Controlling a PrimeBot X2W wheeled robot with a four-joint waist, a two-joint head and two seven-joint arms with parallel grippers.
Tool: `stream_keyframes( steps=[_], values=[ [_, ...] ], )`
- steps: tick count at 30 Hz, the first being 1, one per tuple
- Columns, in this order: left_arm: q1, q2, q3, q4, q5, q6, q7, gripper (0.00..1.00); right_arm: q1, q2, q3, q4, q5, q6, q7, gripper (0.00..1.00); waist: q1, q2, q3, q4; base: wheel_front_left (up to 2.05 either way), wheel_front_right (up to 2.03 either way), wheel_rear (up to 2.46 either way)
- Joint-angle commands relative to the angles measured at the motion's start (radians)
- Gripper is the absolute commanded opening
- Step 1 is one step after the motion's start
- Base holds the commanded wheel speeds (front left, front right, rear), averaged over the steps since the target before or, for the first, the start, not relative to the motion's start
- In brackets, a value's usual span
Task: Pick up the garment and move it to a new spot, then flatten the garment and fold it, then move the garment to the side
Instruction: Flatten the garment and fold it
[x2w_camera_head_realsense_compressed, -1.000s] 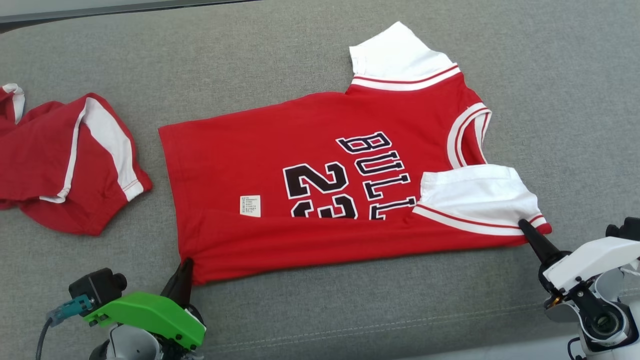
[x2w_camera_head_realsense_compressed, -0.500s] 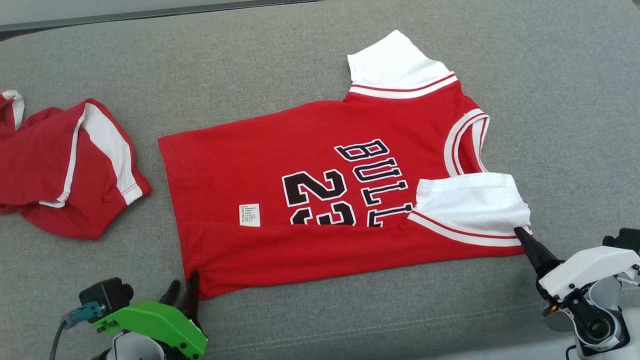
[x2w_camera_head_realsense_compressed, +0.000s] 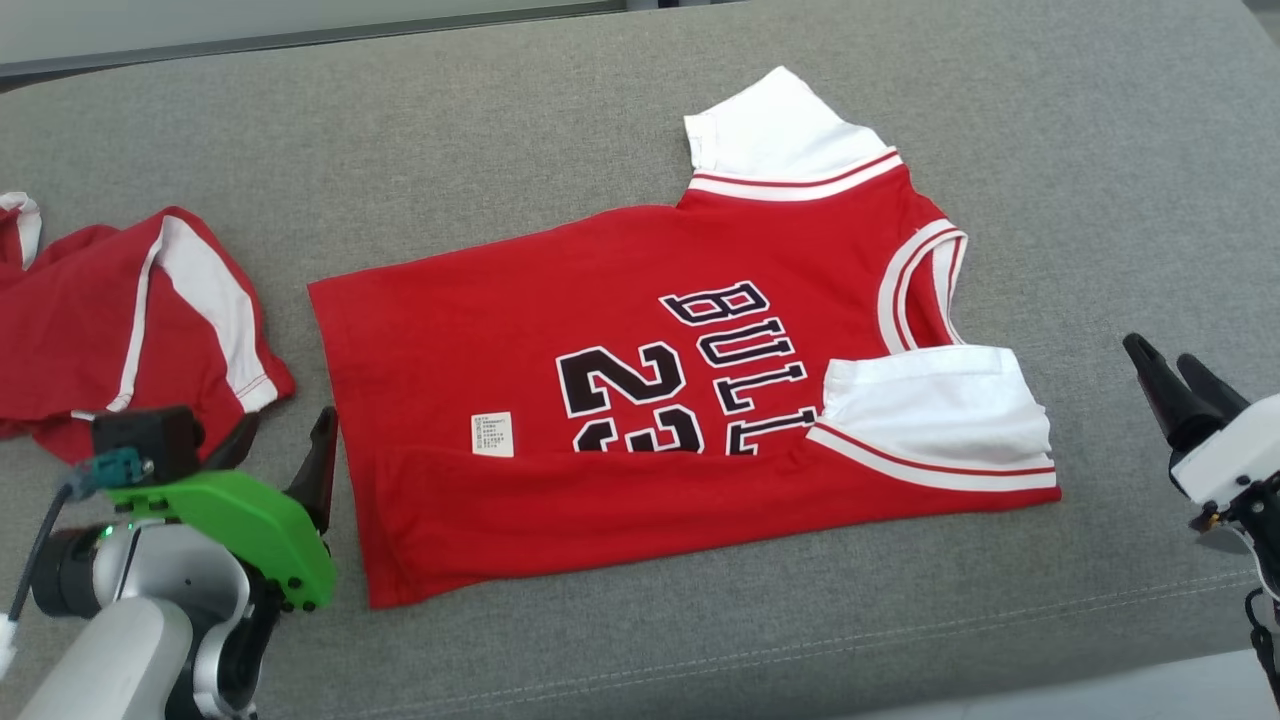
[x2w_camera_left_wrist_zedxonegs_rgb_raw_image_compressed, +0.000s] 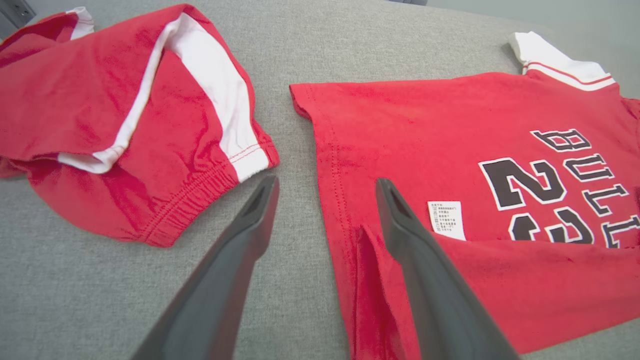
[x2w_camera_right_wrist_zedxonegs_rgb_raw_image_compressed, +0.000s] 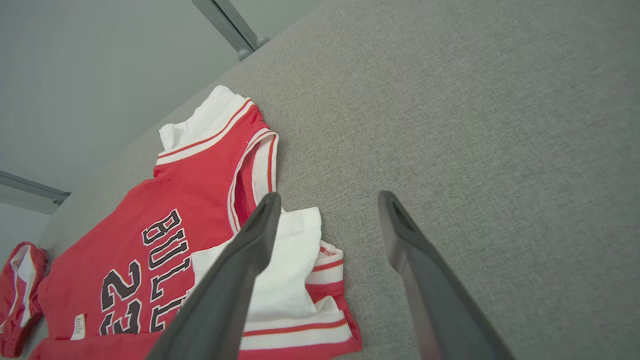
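Plain indoor test room, likely a lab rather than a home, suggested by a wide grey cloth-covered bench (x2w_camera_head_realsense_compressed: 600, 120) with a stitched seam (x2w_camera_head_realsense_compressed: 1000, 612) near its front edge, a bare pale wall (x2w_camera_right_wrist_zedxonegs_rgb_raw_image_compressed: 100, 75), a metal rail (x2w_camera_right_wrist_zedxonegs_rgb_raw_image_compressed: 225, 25) behind, a red jersey (x2w_camera_head_realsense_compressed: 500, 330) and red shorts (x2w_camera_head_realsense_compressed: 90, 310) laid out on the cloth.
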Motion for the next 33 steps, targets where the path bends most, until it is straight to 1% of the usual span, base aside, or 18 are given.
stream_keyframes(
  steps=[1,3,5,8,12,18,21,23,33],
  values=[
    [-0.041,0.008,-0.008,0.001,0.016,-0.008,0.015,1.00,-0.023,-0.007,0.005,-0.015,-0.011,0.000,0.012,1.00,0.0000,0.0000,0.006,-0.002,0.00,0.00,0.00],
    [-0.104,0.009,-0.020,0.020,0.030,-0.015,0.040,1.00,-0.053,-0.013,0.013,-0.040,-0.014,0.000,0.028,1.00,0.0000,0.0000,0.017,-0.001,0.00,0.00,0.00],
    [-0.164,-0.009,-0.032,0.052,0.040,-0.019,0.058,1.00,-0.078,-0.005,0.018,-0.053,-0.016,0.000,0.037,1.00,0.0000,0.0000,0.033,0.002,0.00,0.00,0.00],
    [-0.253,-0.032,-0.060,0.125,0.072,-0.022,0.076,1.00,-0.104,0.009,0.033,-0.073,-0.021,0.000,0.049,1.00,0.0000,0.0000,0.063,0.005,0.00,0.00,0.00],
    [-0.355,-0.078,-0.077,0.233,0.086,-0.034,0.073,1.00,-0.127,0.017,0.058,-0.098,-0.017,0.000,0.066,1.00,0.0000,0.0000,0.110,0.006,0.00,0.00,0.00],
    [-0.483,-0.102,-0.099,0.390,0.109,-0.057,0.101,1.00,-0.159,0.013,0.074,-0.122,-0.017,0.000,0.076,1.00,0.0000,0.0000,0.167,0.002,0.00,0.00,0.00],
    [-0.535,-0.116,-0.107,0.461,0.109,-0.057,0.129,1.00,-0.174,0.012,0.078,-0.126,-0.015,0.000,0.078,1.00,0.0000,0.0000,0.187,0.004,0.00,0.00,0.00],
    [-0.566,-0.125,-0.102,0.496,0.106,-0.050,0.130,1.00,-0.185,0.012,0.081,-0.129,-0.013,0.000,0.078,1.00,0.0000,0.0000,0.199,0.005,0.00,0.00,0.00],
    [-0.633,-0.162,-0.112,0.625,0.118,-0.070,0.076,1.00,-0.208,0.005,0.088,-0.136,0.003,0.000,0.074,1.00,0.0000,0.0000,0.244,0.007,0.00,0.00,0.00]
  ],
)
